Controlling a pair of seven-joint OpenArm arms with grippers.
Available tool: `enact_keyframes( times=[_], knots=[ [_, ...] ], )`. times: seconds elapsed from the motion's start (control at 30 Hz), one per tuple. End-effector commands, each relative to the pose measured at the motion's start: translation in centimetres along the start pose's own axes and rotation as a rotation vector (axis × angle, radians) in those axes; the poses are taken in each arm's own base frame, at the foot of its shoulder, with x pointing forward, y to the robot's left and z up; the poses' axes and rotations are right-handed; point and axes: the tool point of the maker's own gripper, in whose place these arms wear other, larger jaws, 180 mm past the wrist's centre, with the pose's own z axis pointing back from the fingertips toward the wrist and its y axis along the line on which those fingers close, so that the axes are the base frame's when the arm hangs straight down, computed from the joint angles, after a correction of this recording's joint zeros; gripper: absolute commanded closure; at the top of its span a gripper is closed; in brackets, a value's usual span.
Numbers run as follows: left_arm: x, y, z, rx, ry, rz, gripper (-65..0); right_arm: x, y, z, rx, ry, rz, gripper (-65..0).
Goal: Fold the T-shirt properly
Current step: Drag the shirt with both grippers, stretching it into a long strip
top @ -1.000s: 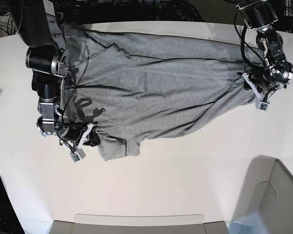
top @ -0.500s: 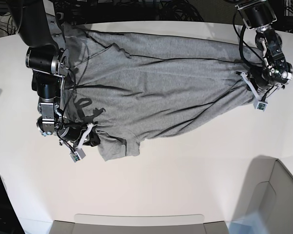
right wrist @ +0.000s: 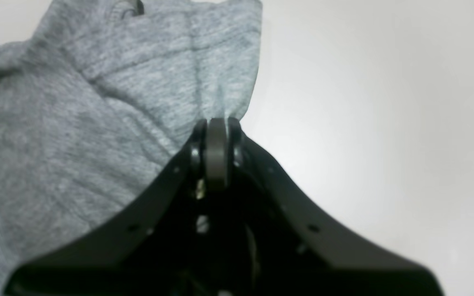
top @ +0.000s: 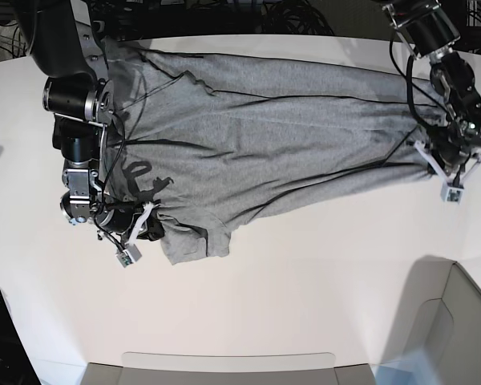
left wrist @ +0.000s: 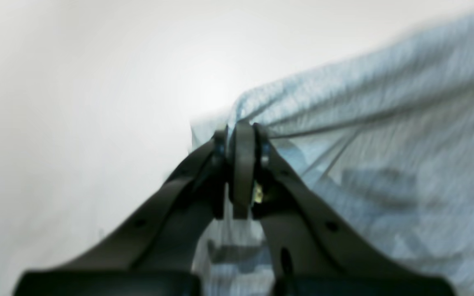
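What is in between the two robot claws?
The grey T-shirt stretches between the right gripper and left gripper, both pinching it, in the base view.

The heather-grey T-shirt (top: 256, 136) is spread lengthwise along the counter's far edge, wrinkled, stretched taut toward the right edge, with an arm's dark shadow near the left edge.

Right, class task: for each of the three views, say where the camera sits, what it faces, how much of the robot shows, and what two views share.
Base: high above, looking down on the white table, the spread T-shirt and both arms.
Left wrist: on the left arm, looking along the left tool, shut on a stretched shirt edge.
Right wrist: on the right arm, looking along the right tool, shut on a sleeve edge.
Shared: base and right wrist both show that pinched sleeve.
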Motion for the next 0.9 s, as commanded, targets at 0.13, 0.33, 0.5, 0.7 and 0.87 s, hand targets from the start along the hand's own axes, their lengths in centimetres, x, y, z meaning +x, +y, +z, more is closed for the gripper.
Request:
enact_keyframes(
  times=[0.13,0.33,0.5,0.7,0.87],
  knots=[
    [3.4,1.1,0.8,0.027,-0.089,-0.003,0.0,0.0,-0.9,0.7,-0.039,0.094,0.108,0.0],
    [5.2,1.5,1.1,0.033,-0.133,0.002,0.0,4.0,-1.2,1.4,-0.072,-0.009,0.146,0.0],
    [6.7,1.9,1.4,0.042,-0.165,0.003,0.0,7.4,-1.1,3.1,-0.098,-0.147,0.147,0.0],
    [7.1,2.4,0.8,0.036,-0.157,0.020,0.0,8.6,0.4,4.4,-0.124,-0.218,0.210,0.0],
    [6.5,4.1,-0.2,0.036,-0.112,0.041,0.0,8.2,2.1,5.7,-0.143,-0.253,0.255,0.0]
  ],
)
